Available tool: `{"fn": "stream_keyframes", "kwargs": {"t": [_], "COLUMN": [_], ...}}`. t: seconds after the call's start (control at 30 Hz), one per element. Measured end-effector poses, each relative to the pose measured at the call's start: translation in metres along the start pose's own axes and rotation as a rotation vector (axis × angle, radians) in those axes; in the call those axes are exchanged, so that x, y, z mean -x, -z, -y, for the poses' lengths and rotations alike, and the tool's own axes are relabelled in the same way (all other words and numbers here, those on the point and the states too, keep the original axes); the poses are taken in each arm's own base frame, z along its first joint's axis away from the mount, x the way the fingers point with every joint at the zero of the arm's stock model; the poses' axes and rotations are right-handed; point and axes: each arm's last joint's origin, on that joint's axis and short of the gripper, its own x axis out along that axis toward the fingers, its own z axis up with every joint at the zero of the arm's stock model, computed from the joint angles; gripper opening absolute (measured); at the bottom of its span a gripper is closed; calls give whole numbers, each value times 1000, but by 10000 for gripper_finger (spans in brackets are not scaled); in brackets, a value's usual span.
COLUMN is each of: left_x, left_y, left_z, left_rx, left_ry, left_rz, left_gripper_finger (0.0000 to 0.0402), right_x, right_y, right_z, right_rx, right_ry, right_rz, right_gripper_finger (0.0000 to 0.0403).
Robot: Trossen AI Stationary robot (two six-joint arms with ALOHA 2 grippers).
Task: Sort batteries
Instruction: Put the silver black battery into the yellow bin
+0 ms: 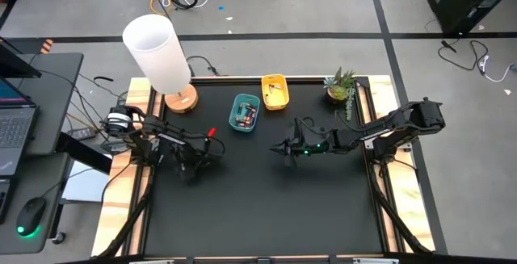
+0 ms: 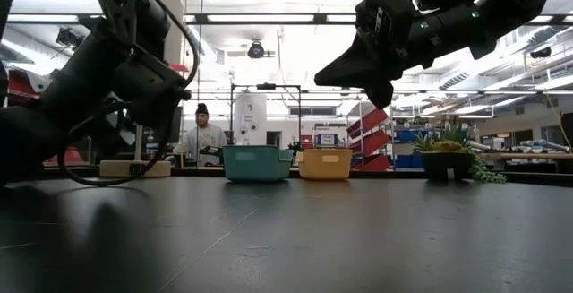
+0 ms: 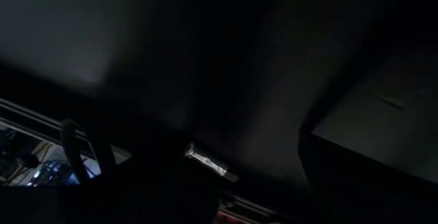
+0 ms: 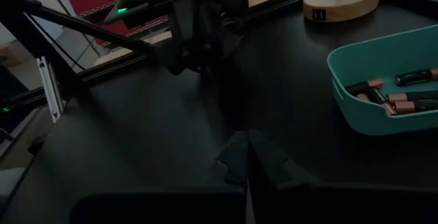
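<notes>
Several black batteries with copper ends [image 4: 399,98] lie in the teal bin [image 1: 245,112], which stands at the far middle of the table. The yellow bin [image 1: 275,92] beside it holds a few small things. My left gripper [image 1: 206,157] hangs over the table's left part, slanting down, its fingers open with nothing between them; it also shows in the right wrist view [image 4: 200,58]. My right gripper [image 1: 280,147] hovers above the table's middle, shut and holding nothing, its fingertips [image 4: 246,145] meeting. A small silvery cylinder [image 3: 205,161] shows in the left wrist view; I cannot tell whether it is a battery.
A lamp with a white shade [image 1: 160,52] on a round wooden base [image 1: 181,100] stands at the far left corner. A small potted plant [image 1: 341,86] stands at the far right. A person [image 2: 203,139] sits in the room beyond the table.
</notes>
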Motion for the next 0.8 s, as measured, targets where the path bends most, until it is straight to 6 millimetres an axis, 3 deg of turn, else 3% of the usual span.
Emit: {"fn": "stream_keyframes", "kwargs": {"t": [0.23,0.4,0.8], "left_x": [-11,-20,-35], "left_y": [6,10,9], "left_z": [-3,-5,-19], "left_rx": [-1,93,-19], "left_ry": [-10,-10,50], "left_rz": [-46,-77,-132], "left_gripper_finger": [300,296,267], "right_x": [0,0,0], "right_y": [-1,0,1], "right_z": [0,-1,-4], "right_rx": [7,7,15], "right_ry": [-5,-11,-27], "right_rz": [5,3,-3], "right_gripper_finger": [0,0,0]}}
